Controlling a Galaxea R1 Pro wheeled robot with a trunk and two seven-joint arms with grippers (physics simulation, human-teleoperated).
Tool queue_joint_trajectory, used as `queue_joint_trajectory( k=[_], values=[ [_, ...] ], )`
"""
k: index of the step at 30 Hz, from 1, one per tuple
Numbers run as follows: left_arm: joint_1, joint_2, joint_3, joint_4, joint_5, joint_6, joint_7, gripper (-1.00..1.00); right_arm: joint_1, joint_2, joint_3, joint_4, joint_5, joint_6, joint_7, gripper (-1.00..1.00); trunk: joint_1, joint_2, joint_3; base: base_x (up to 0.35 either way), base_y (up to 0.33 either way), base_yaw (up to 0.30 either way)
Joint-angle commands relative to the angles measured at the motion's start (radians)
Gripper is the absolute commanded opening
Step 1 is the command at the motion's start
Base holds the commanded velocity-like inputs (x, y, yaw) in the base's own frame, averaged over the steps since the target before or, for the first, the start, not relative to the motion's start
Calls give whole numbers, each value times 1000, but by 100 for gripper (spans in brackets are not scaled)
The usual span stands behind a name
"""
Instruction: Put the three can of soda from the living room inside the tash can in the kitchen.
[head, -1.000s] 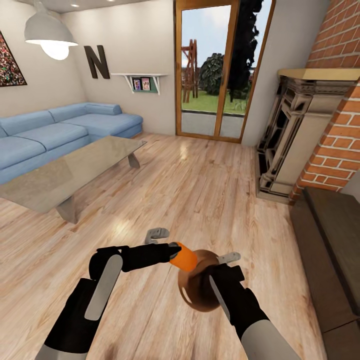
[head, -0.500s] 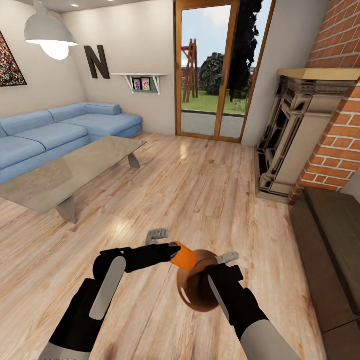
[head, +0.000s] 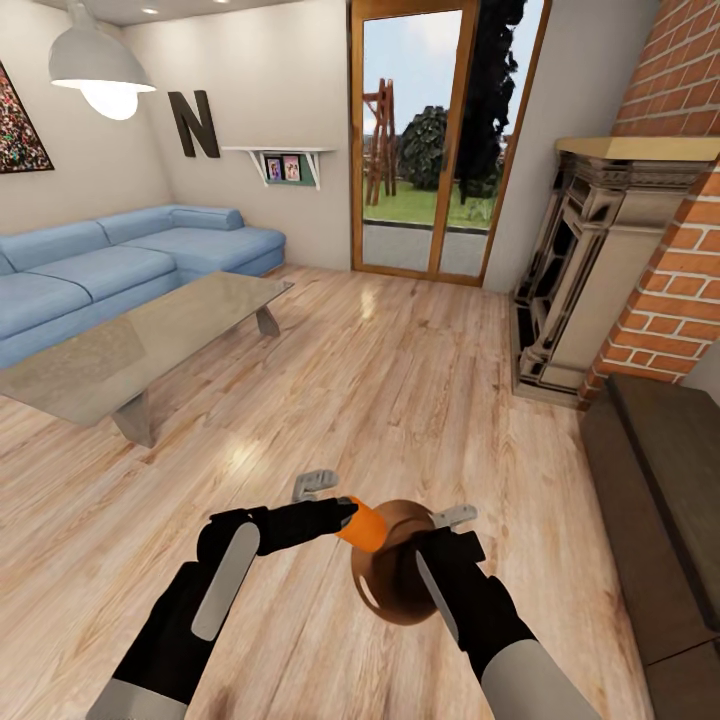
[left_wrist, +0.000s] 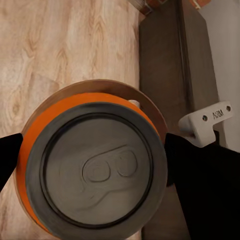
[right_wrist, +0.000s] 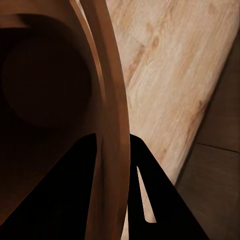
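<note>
Low in the head view, my left gripper is shut on an orange can of soda, held on its side with one end at the mouth of the tash can. The bin is glossy brown and tilted, its opening facing the can. My right gripper is shut on its rim. In the left wrist view the can's grey top sits between my black fingers, with the bin's rim behind it. The right wrist view has the bin's wall pinched between two dark fingers.
A glass coffee table and a long blue sofa stand at the left. The brick fireplace and a dark low cabinet line the right side. Wood floor stretches ahead to the glass door.
My left arm has shifted slightly right, bringing the can a little lower and closer to the bin's mouth. The bin and right gripper have barely moved.
</note>
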Motion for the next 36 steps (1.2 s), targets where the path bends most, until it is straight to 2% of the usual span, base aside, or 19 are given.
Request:
queue_joint_trajectory(
  k=[1, 11, 24, 36],
  values=[
    [0, 0, 0, 1, 0, -1, 0, -100, 0, 0, 2, -1, 7, 0, 4, -100, 0, 0, 0, 0, 0, 0],
    [0, -5, -1, 10, -2, -19, 0, -100, 0, 0, 19, -1, 5, 0, 4, -100, 0, 0, 0, 0, 0, 0],
    [0, -10, -25, 30, -2, -27, 0, -100, 0, 0, 21, -1, 5, 0, 5, -100, 0, 0, 0, 0, 0, 0],
    [0, -10, -28, 37, -1, -40, 0, -100, 0, 0, 21, -1, 5, 1, 4, -100, 0, 0, 0, 0, 0, 0]
  ],
)
